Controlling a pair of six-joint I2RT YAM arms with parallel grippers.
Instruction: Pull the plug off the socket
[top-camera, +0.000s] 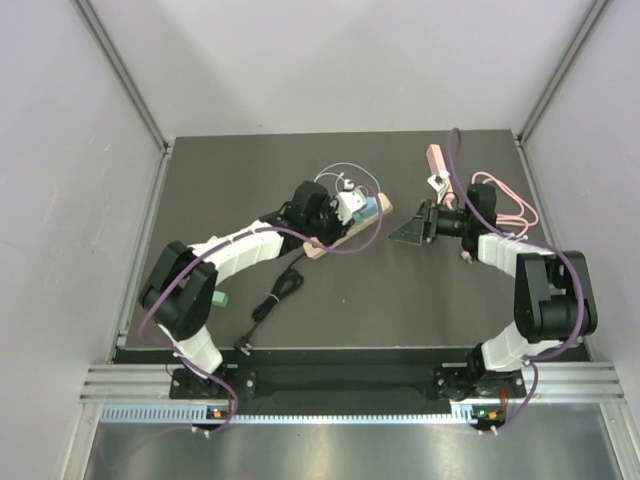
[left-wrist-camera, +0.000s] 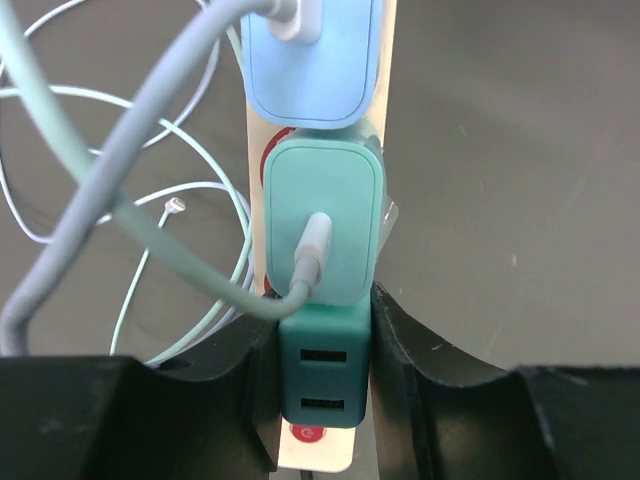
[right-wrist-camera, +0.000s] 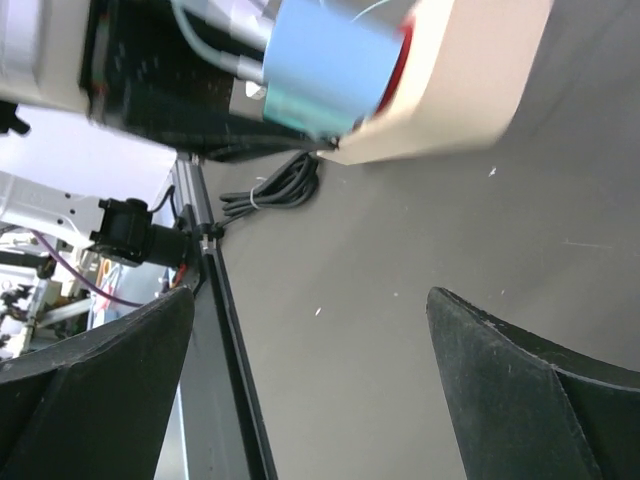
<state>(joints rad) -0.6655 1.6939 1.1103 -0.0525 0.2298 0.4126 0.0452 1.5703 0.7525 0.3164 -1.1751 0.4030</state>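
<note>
A beige power strip (top-camera: 322, 245) is held tilted at the table's centre with several plugs in it. In the left wrist view a dark teal plug (left-wrist-camera: 320, 365) sits in the strip (left-wrist-camera: 385, 100), just above its red button (left-wrist-camera: 308, 432). A mint plug (left-wrist-camera: 322, 225) with a cable and a light blue plug (left-wrist-camera: 310, 55) follow farther along. My left gripper (left-wrist-camera: 322, 312) is shut on the dark teal plug, one finger pressed on each side. My right gripper (right-wrist-camera: 310, 300) is open and empty, just right of the strip (right-wrist-camera: 450, 70); it also shows in the top view (top-camera: 408, 231).
Thin white cables (top-camera: 345, 175) loop behind the strip. A coiled black cable (top-camera: 275, 295) lies toward the front. A pink strip (top-camera: 435, 158) and pink cable (top-camera: 512, 205) lie at the back right. A small green object (top-camera: 218, 298) sits by the left arm.
</note>
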